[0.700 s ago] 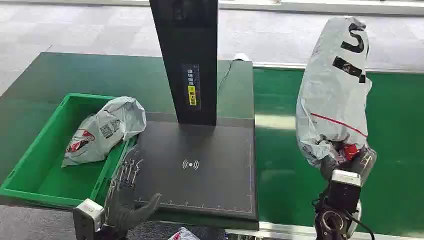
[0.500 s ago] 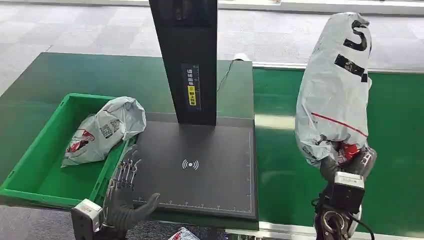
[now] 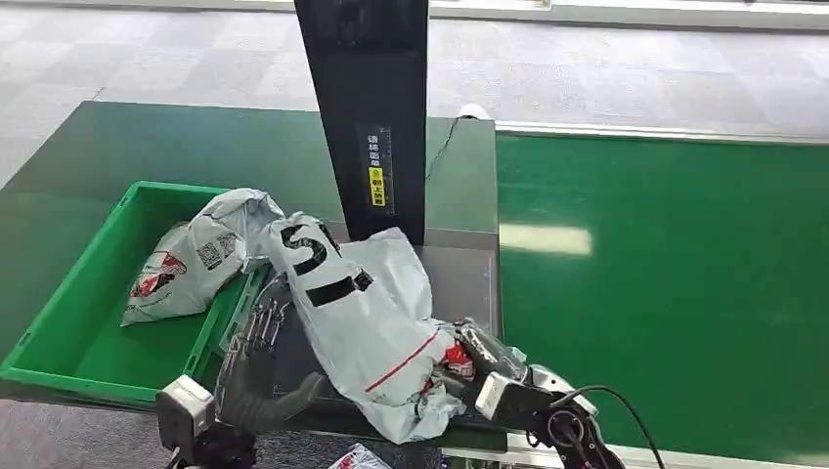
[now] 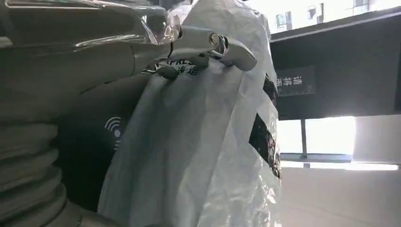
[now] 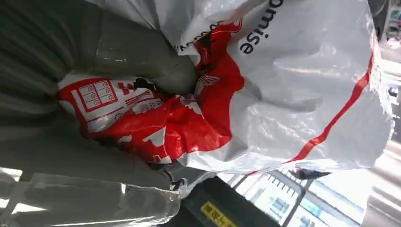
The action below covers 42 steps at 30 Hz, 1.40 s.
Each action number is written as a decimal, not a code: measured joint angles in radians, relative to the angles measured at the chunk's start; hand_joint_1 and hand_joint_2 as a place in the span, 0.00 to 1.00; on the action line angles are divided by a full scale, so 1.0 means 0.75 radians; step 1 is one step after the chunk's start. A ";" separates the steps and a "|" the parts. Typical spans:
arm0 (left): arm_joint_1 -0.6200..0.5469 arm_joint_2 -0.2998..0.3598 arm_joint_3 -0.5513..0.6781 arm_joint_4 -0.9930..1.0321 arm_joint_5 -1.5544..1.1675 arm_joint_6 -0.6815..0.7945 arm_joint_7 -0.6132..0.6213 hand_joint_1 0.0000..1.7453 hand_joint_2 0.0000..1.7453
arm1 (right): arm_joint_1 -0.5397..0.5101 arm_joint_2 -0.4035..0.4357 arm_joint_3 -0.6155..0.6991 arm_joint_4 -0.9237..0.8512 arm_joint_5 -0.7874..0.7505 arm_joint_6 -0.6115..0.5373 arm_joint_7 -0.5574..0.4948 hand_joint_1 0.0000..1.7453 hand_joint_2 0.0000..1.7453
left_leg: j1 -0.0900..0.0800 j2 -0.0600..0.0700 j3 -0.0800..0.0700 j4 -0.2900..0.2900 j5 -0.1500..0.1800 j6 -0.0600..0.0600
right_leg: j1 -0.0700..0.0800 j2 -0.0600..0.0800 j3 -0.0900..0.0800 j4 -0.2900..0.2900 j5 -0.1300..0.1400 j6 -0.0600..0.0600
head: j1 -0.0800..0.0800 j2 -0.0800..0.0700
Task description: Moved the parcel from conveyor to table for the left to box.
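Parcel time: the big grey plastic parcel [image 3: 367, 313] is still held over the black scanner table [image 3: 459, 283], its red end squeezed by the right hand [image 3: 479, 366]. Set it down gently. The left hand [image 3: 256, 357] waits beside it, fingers spread.

The dark green table [image 3: 127, 147] carries a green bin [image 3: 88, 357] and black scanner pad [image 3: 459, 278].

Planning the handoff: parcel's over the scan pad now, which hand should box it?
Left. The left hand sits open beside the parcel, next to the green bin. The right hand grips its far end.
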 measured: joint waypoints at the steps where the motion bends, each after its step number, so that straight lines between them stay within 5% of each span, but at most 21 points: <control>1: -0.003 0.002 0.000 0.005 0.000 0.000 0.000 0.00 1.00 | -0.005 -0.004 0.009 0.009 0.000 0.002 -0.001 1.00 1.00 | 0.000 0.000 0.000 0.000 0.000 0.000 | 0.000 0.000 0.000 0.000 0.000 0.000 | 0.000 0.000; 18: -0.025 0.017 -0.011 0.044 0.014 -0.004 -0.005 0.00 1.00 | -0.058 -0.034 0.083 0.086 -0.033 0.038 -0.001 1.00 1.00 | 0.000 0.000 0.000 0.000 0.000 0.000 | 0.000 0.000 0.000 0.000 0.000 0.000 | 0.000 0.000; 23: -0.037 0.022 -0.012 0.052 0.021 -0.001 -0.005 0.00 1.00 | -0.058 -0.039 0.082 0.096 0.027 -0.104 0.092 1.00 1.00 | 0.000 0.000 0.000 0.000 0.000 0.000 | 0.000 0.000 0.000 0.000 0.000 0.000 | 0.000 0.000; 28: -0.030 0.023 -0.012 0.050 0.014 0.040 0.007 0.00 1.00 | -0.051 -0.016 0.060 0.094 0.262 -0.546 0.239 1.00 1.00 | 0.000 0.001 0.000 0.000 0.000 0.000 | 0.000 0.001 0.000 0.000 0.000 0.000 | 0.000 0.000; 31: -0.026 0.020 0.007 0.017 -0.028 0.195 0.009 0.00 1.00 | -0.029 -0.007 0.048 0.067 0.270 -0.606 0.270 1.00 1.00 | 0.000 0.000 0.000 0.000 0.000 0.000 | 0.000 0.000 0.000 0.000 0.000 0.000 | 0.000 0.000; 36: 0.001 -0.022 0.140 -0.117 -0.064 0.756 -0.110 0.00 1.00 | 0.058 -0.004 0.021 -0.004 0.284 -0.641 0.287 1.00 1.00 | 0.000 0.000 -0.001 0.000 0.000 0.000 | 0.000 0.000 -0.001 0.000 0.000 0.000 | 0.000 0.000; 42: 0.035 -0.048 0.196 -0.211 -0.066 0.827 -0.131 0.00 1.00 | 0.086 0.010 0.016 -0.029 0.295 -0.646 0.289 1.00 1.00 | 0.000 0.001 -0.001 0.000 0.000 0.000 | 0.000 0.001 -0.001 0.000 0.000 0.000 | 0.000 0.000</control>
